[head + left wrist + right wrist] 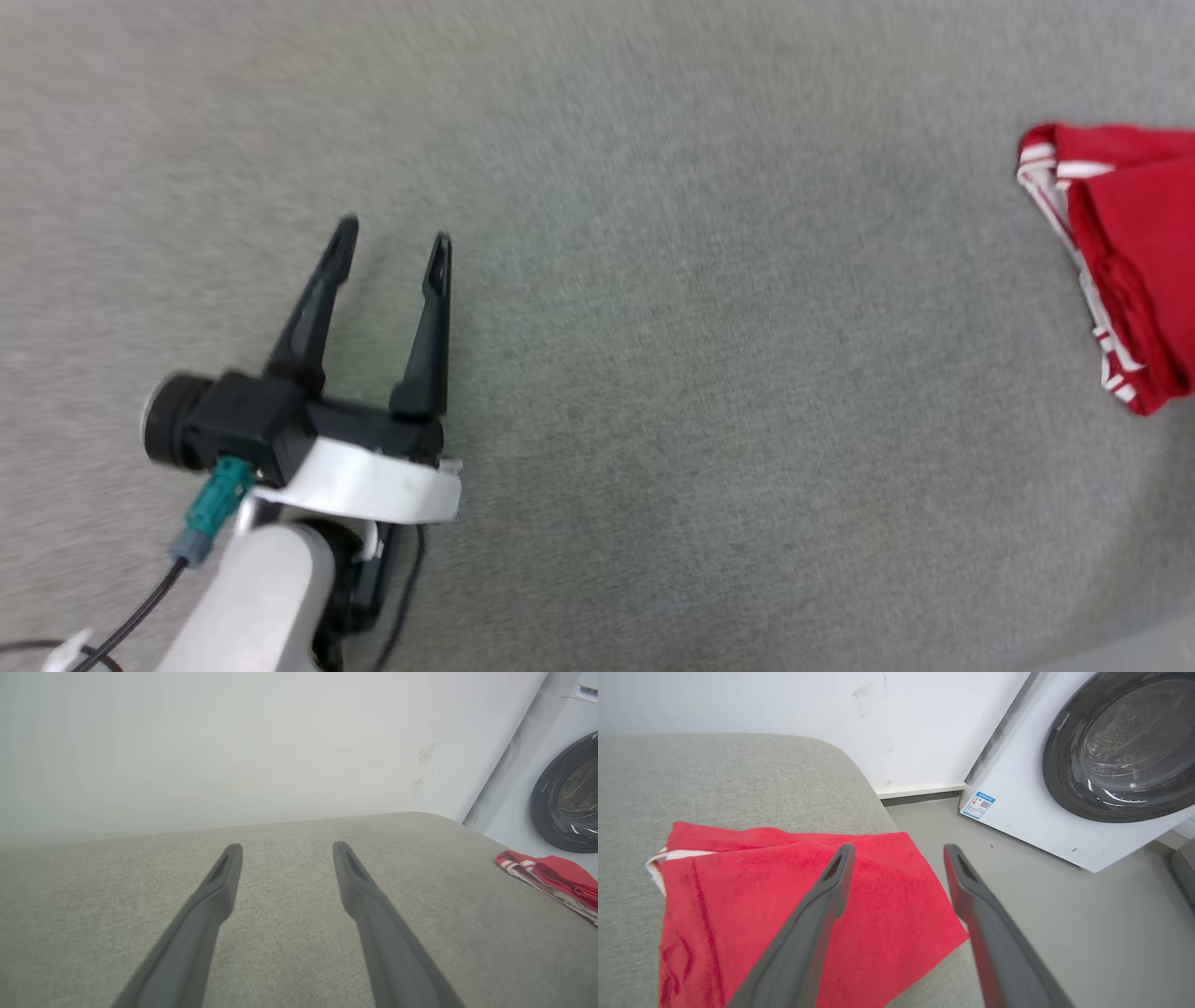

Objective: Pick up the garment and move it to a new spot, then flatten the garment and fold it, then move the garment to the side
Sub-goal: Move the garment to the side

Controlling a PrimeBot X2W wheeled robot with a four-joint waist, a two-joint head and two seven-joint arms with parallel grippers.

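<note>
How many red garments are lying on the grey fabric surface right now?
1. The folded bright red fabric garment with white striped edging lies at the right end of the grey upholstered surface, near the white washing machine. Anything under its folds would be hidden.

A home laundry corner: a white front-loading washing machine with a dark round door and an energy label stands far right on a grey floor, beside a scuffed white wall and a grey upholstered cushion.

Bright red garment on speckled grey upholstery
Its white edges carry thin red stripes; white washing machine, dark door.
</note>
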